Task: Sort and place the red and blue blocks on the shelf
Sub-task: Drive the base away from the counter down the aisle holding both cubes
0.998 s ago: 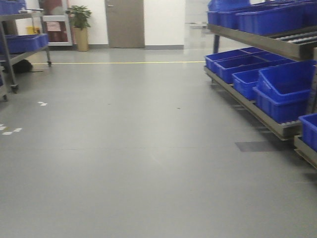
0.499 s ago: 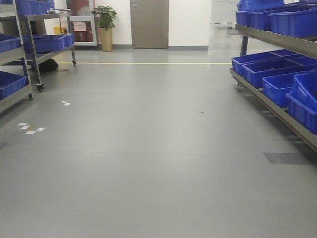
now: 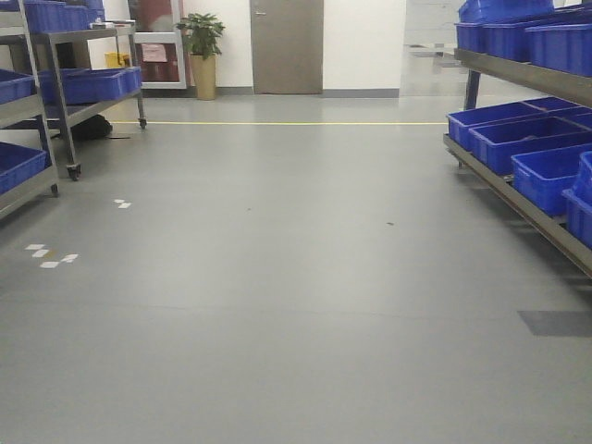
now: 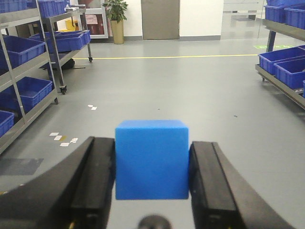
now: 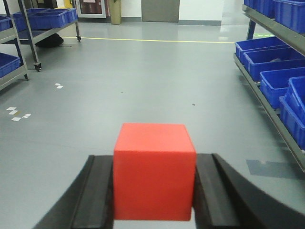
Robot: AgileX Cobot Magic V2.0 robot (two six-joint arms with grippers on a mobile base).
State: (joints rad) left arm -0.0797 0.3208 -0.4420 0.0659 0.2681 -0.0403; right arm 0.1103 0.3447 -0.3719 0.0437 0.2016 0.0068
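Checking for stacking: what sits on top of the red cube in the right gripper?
Nothing: the matte red cube has a bare top. The right gripper covers both its sides; its underside is hidden.

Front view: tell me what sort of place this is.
Likely a warehouse or factory stockroom: steel racks loaded with blue bins line both sides, with a wide grey floor crossed by a yellow line.

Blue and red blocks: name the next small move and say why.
Probably drive forward down the aisle, turning slightly left: the left end effector is shut on the blue block, the right end effector on the red block, and only floor lies ahead.
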